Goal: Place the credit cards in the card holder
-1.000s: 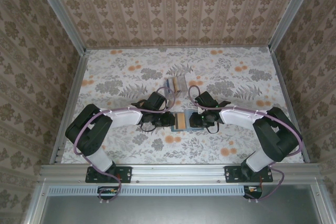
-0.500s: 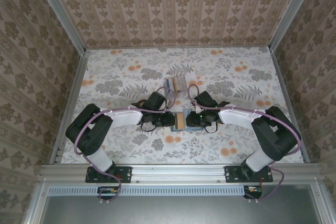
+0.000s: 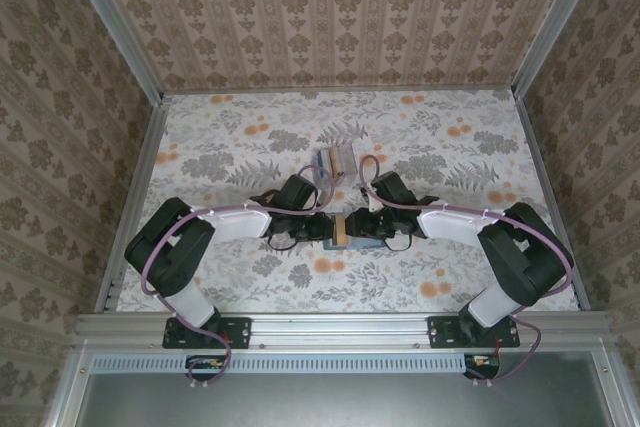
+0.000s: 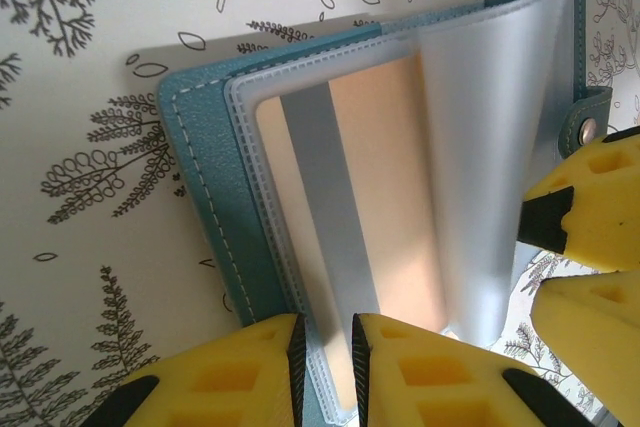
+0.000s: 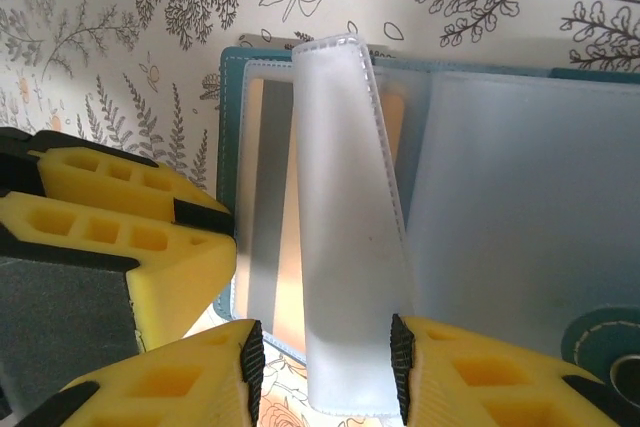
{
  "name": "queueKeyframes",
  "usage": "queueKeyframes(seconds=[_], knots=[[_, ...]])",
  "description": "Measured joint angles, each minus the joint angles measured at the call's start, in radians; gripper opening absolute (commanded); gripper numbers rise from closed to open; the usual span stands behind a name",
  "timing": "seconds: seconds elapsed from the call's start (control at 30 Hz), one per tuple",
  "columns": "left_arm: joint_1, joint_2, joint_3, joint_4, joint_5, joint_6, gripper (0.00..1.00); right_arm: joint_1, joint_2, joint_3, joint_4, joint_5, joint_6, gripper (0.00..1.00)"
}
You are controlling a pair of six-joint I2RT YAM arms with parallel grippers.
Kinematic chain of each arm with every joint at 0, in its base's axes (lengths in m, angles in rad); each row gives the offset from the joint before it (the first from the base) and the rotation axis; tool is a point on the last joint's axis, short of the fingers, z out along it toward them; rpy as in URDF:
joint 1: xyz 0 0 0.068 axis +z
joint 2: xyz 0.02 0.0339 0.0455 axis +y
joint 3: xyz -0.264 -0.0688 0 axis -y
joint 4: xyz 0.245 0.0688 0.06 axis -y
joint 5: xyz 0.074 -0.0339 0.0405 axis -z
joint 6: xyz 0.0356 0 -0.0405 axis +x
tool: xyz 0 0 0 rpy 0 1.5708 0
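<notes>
A table [image 3: 220, 147] covered in a pale cloth printed with grey ferns and orange blossoms fills the workspace. A small clear plastic box [image 3: 335, 160] sits near its middle. Walls [image 3: 330, 7] papered in a brown damask pattern enclose it on three sides, with aluminium rails [image 3: 340, 327] along the near edge.
</notes>
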State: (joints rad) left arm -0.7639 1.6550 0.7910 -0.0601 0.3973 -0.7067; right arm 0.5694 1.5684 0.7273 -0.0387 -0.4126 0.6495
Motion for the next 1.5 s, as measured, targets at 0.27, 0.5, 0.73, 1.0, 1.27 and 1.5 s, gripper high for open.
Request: queueKeyframes(seconds=[0.27,0.5,0.73,1.0,1.27,1.5], knots=[[0.014,0.0,0.0,0.002,0.01,0.0,0.23,-0.016,0.009,-0.019,0.05,-0.032,0.023,0.45],[0.055,-0.024,-0.012,0.014,0.028,-0.001,0.29,-0.025,0.052,-0.024,0.116,-0.052,0.045,0.44],[0.132,-0.047,-0.008,0.041,0.053,-0.02,0.36,-0.026,0.076,-0.024,0.176,-0.085,0.074,0.44],[0.13,0.004,0.116,0.057,0.064,-0.024,0.44,-0.026,0.077,-0.05,0.256,-0.113,0.101,0.44],[0.149,0.034,0.13,0.057,0.072,-0.024,0.44,-0.023,0.118,-0.054,0.327,-0.178,0.112,0.44],[0.226,-0.048,0.066,0.042,0.071,-0.023,0.43,0.037,0.186,0.055,0.325,-0.216,0.111,0.44]])
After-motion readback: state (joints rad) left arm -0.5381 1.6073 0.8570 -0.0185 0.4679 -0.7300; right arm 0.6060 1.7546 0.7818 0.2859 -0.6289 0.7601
